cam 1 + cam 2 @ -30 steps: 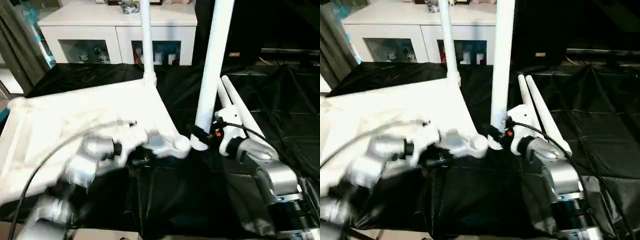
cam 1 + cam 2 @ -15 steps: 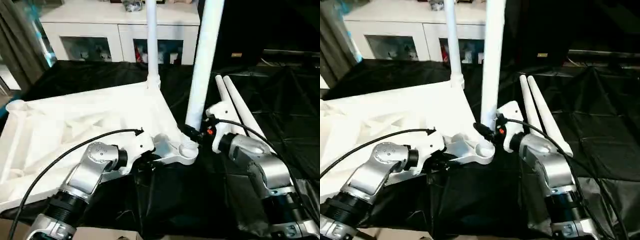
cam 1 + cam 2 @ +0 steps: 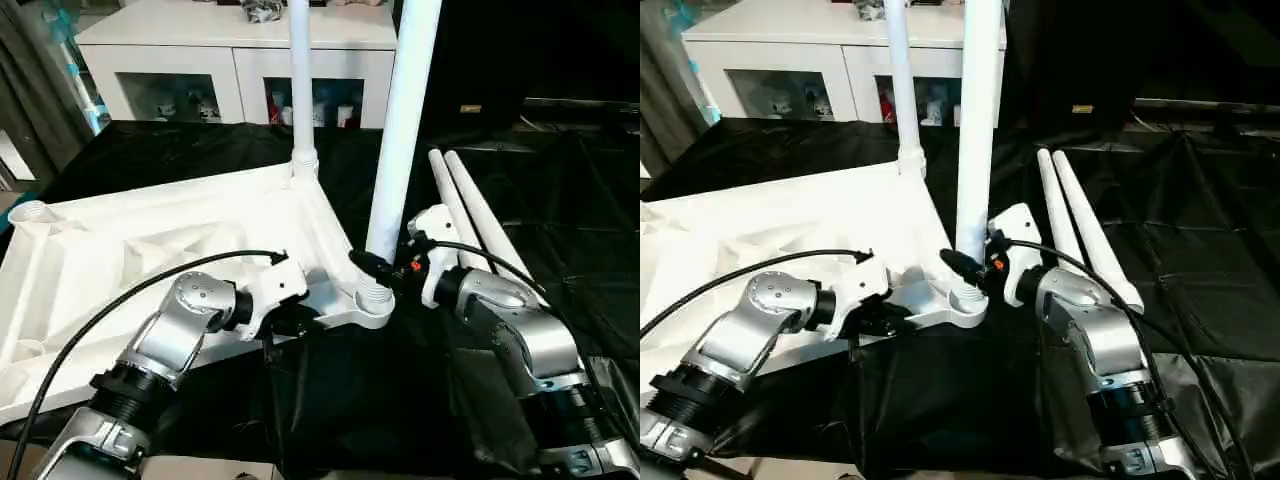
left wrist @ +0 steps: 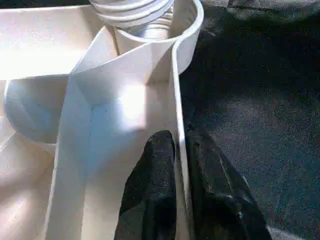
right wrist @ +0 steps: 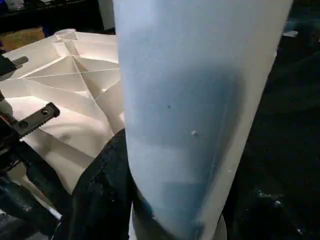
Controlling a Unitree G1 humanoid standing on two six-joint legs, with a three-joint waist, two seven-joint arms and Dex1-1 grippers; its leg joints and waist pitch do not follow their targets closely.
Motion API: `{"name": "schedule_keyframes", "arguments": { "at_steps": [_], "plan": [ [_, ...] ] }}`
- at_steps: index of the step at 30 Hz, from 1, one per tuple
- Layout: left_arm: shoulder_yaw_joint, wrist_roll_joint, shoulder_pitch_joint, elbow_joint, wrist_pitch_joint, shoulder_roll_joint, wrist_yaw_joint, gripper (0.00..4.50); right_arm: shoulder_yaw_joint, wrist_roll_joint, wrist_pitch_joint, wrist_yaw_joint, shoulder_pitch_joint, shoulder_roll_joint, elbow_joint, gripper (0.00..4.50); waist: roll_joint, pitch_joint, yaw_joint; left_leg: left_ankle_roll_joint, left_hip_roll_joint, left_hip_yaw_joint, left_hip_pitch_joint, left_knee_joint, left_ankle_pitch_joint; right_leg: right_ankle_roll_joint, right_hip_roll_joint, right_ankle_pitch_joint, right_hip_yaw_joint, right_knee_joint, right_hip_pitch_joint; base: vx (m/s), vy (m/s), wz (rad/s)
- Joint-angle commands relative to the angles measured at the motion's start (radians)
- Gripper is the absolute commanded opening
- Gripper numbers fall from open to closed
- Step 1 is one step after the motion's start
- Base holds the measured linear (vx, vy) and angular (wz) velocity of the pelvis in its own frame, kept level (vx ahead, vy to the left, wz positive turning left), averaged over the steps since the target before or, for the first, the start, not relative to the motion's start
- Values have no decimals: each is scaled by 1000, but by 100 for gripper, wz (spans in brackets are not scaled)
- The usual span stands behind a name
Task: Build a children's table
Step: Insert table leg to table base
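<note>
Legs are going into the upturned children's table (image 3: pixel 150 250), which lies ribbed side up on the black-draped table (image 3: pixel 560 190). One leg (image 3: pixel 300 80) already stands in the far corner socket; two spare legs (image 3: pixel 465 205) lie side by side on the cloth to the right.

The right gripper (image 3: pixel 385 268) is closed around the base of a second leg (image 3: pixel 400 120), holding it nearly upright with its threaded end at the mouth of the near corner socket (image 3: pixel 372 300). The left gripper (image 4: pixel 177 200) is pinched narrowly onto the thin outer rim wall (image 4: pixel 176 90) of the tabletop just beside that socket, one finger inside the wall and one outside, steadying the top.

The step in hand looks to be seating this leg. To do it well, the leg should be brought square to the socket before any twist or push, since it appears to lean slightly; a crooked start would likely bind the threads. The left grip is best kept firm on the rim so the light plastic top neither turns nor slides on the slippery cloth. Pressure should run straight down the leg's axis, and the standing far leg should be given room.
</note>
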Motion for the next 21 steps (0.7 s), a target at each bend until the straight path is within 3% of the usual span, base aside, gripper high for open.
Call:
{"name": "schedule_keyframes", "arguments": {
  "at_steps": [1, 7, 8, 11, 15, 18, 19, 21],
  "plan": [
    [-12, 2, -15, 20, -13, 12, -1, 23, 10, 3, 8, 4, -4, 7, 1, 190, 0, -61, 0, 10, 18, -7, 19, -76, -309, -186, -52, -303, 41, -86, 39, 0, 0, 0],
    [-10, -1, -10, 23, -15, 10, 6, 0, 23, 4, 30, 19, -7, 8, -3, 190, -2, -58, 1, 4, 18, -8, 22, -77, -339, -173, -53, -358, 41, -91, 36, 0, 0, 0],
    [-3, -6, -9, 23, -17, 7, 16, 0, 29, 2, 33, 25, -9, 5, -5, 190, -10, -59, 0, 4, 18, -7, 22, -77, -341, -169, -53, -368, 41, -92, 36, 0, 0, 0],
    [6, -15, -5, 22, -22, 4, 24, 0, 33, 0, 37, 28, -11, 1, -5, 190, -7, -59, 2, 5, 18, -8, 20, -77, -329, -164, -54, -372, 41, -91, 36, 0, 0, 0],
    [20, -42, 17, 1, -51, 4, 18, 0, 31, -5, 33, 32, -14, -8, 7, 190, -14, -59, 2, 10, 18, -7, 19, -76, -317, -160, -54, -375, 41, -92, 36, 0, 0, 0],
    [20, -53, 30, -15, -65, 6, 8, 0, 29, -7, 36, 34, -14, -10, 8, 190, -13, -59, 2, 14, 18, -7, 17, -76, -304, -159, -55, -367, 42, -90, 37, 0, 0, 0],
    [20, -57, 31, -17, -61, 6, 4, 46, 29, -9, 38, 36, -14, -10, 8, 190, -13, -59, 2, 15, 18, -7, 17, -76, -302, -160, -55, -365, 42, -89, 37, 0, 0, 0],
    [30, -73, 22, -14, -45, -1, 1, 57, 29, -12, 39, 36, -15, -8, 10, 190, -13, -61, 2, 17, 17, -6, 17, -75, -291, -162, -55, -359, 41, -88, 38, 0, 0, 0]
  ]
}}
